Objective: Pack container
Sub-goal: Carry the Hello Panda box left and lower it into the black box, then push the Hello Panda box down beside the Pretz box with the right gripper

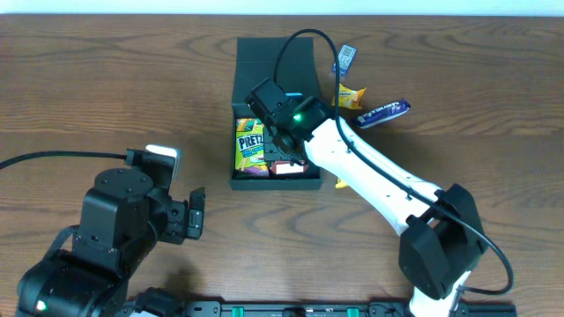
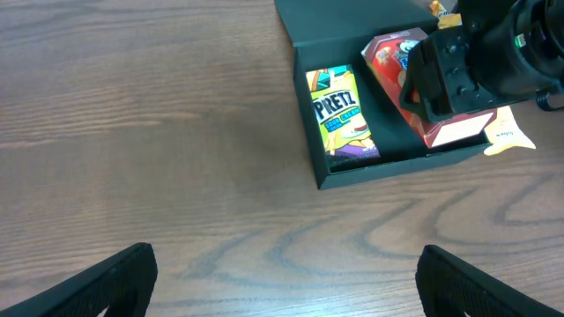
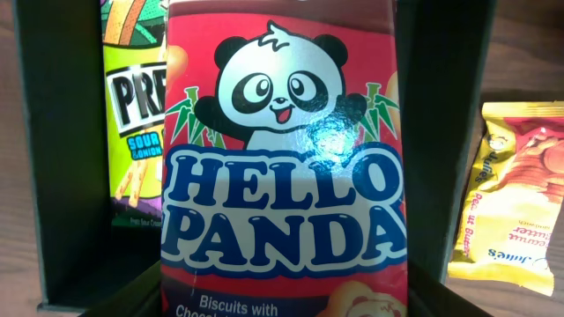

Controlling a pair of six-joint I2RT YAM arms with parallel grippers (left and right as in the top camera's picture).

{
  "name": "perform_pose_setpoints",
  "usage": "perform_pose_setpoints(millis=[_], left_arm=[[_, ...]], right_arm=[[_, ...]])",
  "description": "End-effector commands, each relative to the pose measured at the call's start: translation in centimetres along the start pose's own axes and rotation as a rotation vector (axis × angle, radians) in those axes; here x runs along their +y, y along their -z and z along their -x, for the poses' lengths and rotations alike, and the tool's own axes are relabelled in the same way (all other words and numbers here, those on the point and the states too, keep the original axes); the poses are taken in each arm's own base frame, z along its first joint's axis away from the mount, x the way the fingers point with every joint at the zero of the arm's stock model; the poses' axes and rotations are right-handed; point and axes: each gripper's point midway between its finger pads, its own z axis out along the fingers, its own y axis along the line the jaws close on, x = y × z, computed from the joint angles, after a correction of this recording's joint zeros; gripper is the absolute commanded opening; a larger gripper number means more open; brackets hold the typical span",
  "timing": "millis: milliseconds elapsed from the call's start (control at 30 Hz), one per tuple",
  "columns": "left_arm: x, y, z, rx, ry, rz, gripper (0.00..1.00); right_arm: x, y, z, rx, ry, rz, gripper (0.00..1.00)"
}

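The black container (image 1: 273,185) lies open at the table's middle, its flap lid (image 1: 273,62) folded back. A green and yellow Pretz box (image 1: 250,145) lies in its left half. My right gripper (image 1: 280,141) reaches down into the right half, shut on a red Hello Panda box (image 3: 282,158), with a finger on each side of the box. The left wrist view shows the container (image 2: 388,167), the Pretz box (image 2: 342,119) and the Hello Panda box (image 2: 388,57) under the right gripper (image 2: 449,75). My left gripper (image 2: 286,282) is open and empty over bare wood.
Right of the container lie a yellow snack packet (image 1: 350,97), a dark blue bar (image 1: 384,111) and a small blue and white packet (image 1: 346,57). The yellow packet also shows in the right wrist view (image 3: 515,202). The left arm (image 1: 123,229) sits at the front left.
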Motion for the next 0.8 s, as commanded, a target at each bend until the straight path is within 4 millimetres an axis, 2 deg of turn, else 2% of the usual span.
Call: perform_pose_setpoints(millis=[0,233,433,767], left_arm=[[0.2,-0.1,-0.1,0.005,0.005,0.011,0.95],[0.2,-0.1,-0.1,0.005,0.005,0.011,0.95],[0.2,-0.1,-0.1,0.004,0.005,0.011,0.95],[0.2,-0.1,-0.1,0.004,0.005,0.011,0.95]], right_arm=[[-0.7,-0.3,0.3,-0.038,-0.024,-0.048,0.57],[-0.9,-2.1,0.0,-0.056,-0.027,-0.049,0.58],[-1.4,-2.9,0.4,-0.099,-0.058,-0.071,0.59],[-1.2,-4.2,0.6,-0.14,-0.067,-0.05,0.59]])
